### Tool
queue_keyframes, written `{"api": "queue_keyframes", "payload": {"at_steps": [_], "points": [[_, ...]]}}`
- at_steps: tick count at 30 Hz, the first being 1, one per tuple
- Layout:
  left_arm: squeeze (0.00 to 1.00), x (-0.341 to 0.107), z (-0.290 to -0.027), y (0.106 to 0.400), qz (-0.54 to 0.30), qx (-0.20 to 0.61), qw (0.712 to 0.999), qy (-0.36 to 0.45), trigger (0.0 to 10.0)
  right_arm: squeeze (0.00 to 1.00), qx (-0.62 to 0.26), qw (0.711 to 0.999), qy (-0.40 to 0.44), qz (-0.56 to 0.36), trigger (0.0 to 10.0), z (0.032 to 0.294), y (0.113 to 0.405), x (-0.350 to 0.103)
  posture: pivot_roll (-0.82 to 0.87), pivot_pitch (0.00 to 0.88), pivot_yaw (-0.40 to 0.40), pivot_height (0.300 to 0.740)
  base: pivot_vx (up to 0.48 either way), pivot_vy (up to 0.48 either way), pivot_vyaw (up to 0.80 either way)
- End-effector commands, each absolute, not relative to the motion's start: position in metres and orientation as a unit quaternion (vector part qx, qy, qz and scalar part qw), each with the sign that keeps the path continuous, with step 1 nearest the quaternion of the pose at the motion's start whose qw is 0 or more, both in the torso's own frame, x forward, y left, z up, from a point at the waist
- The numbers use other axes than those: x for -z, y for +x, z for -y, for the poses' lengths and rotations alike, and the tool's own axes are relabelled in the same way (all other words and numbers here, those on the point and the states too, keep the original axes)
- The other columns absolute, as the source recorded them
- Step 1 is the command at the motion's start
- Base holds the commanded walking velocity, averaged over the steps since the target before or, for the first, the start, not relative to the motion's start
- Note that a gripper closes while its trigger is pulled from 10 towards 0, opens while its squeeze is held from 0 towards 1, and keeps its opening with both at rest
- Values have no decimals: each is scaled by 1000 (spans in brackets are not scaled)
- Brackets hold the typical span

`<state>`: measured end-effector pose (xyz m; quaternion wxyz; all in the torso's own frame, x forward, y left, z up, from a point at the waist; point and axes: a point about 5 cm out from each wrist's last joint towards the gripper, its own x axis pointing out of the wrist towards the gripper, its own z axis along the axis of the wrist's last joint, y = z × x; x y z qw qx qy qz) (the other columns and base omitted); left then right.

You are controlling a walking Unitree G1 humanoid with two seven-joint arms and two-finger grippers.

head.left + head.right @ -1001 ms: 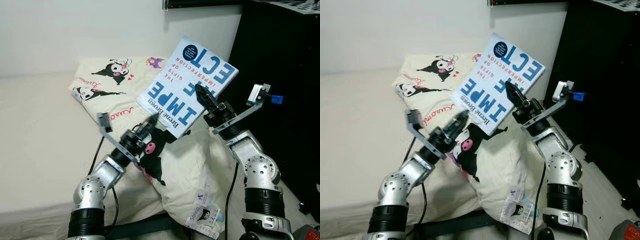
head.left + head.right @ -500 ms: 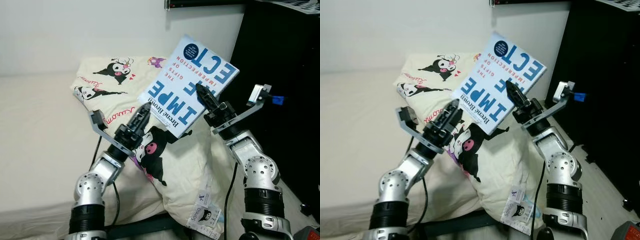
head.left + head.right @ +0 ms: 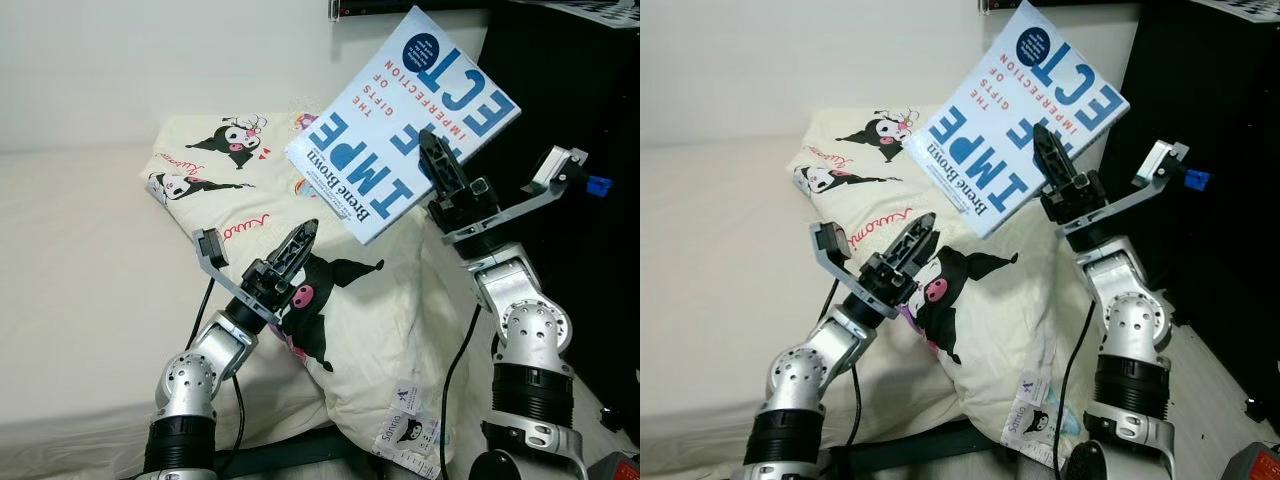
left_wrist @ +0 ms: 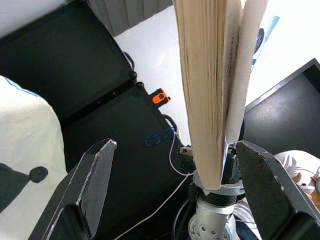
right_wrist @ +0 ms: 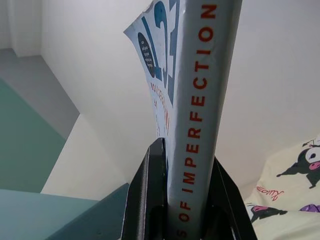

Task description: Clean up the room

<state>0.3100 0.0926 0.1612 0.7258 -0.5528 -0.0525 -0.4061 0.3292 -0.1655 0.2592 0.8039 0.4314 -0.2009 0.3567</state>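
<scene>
Left pincer (image 3: 298, 244) hovers with fingers spread and empty over the cartoon-print pillow (image 3: 330, 300) at the bed's (image 3: 80, 280) right edge. Right pincer (image 3: 437, 160) clamps the blue-and-white book (image 3: 400, 120) by its lower edge, raised, tilted, beside a black cabinet (image 3: 560, 90), perhaps shelving. Tags (image 3: 405, 430) hang off the pillow's near corner.

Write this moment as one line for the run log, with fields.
right gripper: shut on book, held up above pillow | left gripper: open, below book, holding nothing | bed: pillow on it
</scene>
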Motion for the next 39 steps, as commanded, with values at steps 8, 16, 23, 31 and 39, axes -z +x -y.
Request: {"api": "queue_keyframes", "payload": {"at_steps": [8,16,23,31,39], "points": [[0,-161,-91,310,59,401,723,-559,10000,0,-386,806,416,169,0,143,327,-254,-58,0,-20,451,0,0,0],[0,-163,-91,310,65,408,719,-559,10000,0,-391,809,411,150,0,136,327,-248,-59,0,-21,451,0,0,0],[0,-164,-93,310,70,407,718,-560,10000,0,-383,810,417,150,0,137,328,-247,-58,0,-20,451,0,0,0],[0,-163,-100,311,80,398,719,-564,10000,0,-371,812,421,158,0,144,329,-247,-58,0,-21,451,0,0,0],[0,-166,-102,312,85,399,717,-565,10000,0,-375,814,419,148,0,139,329,-244,-57,0,-23,451,0,0,0]]}}
